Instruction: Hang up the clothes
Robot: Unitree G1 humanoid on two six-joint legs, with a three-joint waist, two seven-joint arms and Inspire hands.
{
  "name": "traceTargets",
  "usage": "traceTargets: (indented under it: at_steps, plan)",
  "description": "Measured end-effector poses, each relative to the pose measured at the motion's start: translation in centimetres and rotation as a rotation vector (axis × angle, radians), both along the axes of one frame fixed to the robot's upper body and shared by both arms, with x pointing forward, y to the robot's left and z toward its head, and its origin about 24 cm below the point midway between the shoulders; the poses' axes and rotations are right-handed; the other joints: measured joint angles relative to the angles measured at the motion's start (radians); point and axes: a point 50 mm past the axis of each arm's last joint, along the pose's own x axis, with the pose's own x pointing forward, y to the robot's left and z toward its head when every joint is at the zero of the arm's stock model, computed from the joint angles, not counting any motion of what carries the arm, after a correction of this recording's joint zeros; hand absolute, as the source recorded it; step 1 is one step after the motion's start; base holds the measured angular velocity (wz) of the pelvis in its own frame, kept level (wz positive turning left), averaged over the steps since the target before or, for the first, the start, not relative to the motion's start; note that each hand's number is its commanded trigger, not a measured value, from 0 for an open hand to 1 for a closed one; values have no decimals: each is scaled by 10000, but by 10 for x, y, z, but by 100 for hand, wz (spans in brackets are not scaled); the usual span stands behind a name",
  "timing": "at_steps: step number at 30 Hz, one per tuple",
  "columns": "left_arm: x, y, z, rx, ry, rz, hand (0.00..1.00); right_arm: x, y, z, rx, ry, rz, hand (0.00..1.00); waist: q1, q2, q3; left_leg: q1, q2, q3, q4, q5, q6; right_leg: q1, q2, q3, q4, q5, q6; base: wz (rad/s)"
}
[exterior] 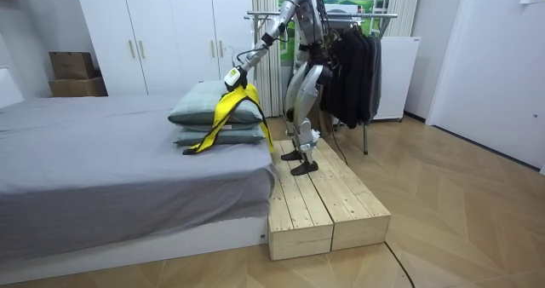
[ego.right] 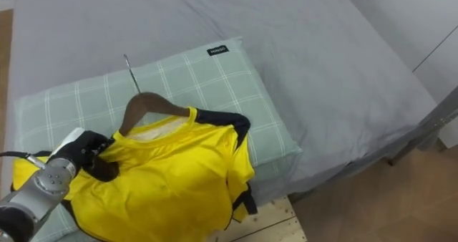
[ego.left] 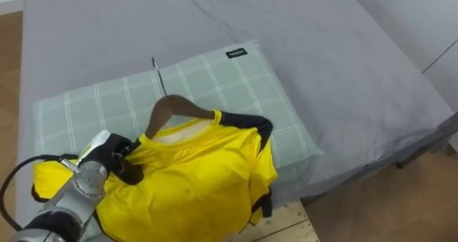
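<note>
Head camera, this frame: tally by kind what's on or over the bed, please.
yellow shirt: 1
wooden hanger: 1
plaid pillow: 2
left robot hand, gripping the shirt: 1
Total: 5

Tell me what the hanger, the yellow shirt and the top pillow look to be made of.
The hanger looks like brown wood with a smooth, slightly glossy finish; its hook is thin, shiny metal wire. The yellow shirt is a thin, smooth knit, probably synthetic sports fabric, judging by its soft folds. The top pillow has a matte woven cover, green with pale checks, possibly cotton.
</note>
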Motion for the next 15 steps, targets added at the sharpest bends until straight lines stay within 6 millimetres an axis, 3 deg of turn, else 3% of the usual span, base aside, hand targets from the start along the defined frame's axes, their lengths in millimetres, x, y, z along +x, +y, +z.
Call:
traceTargets:
  at_steps: [15]
  plan:
    - [0,-2,-1,-758,-158,166,100,-2,1,-1,174,19,-202,0,34,-49,-14,-55,16,-16,22,-7,9,-20,-4,-34,-36,2,8,0]
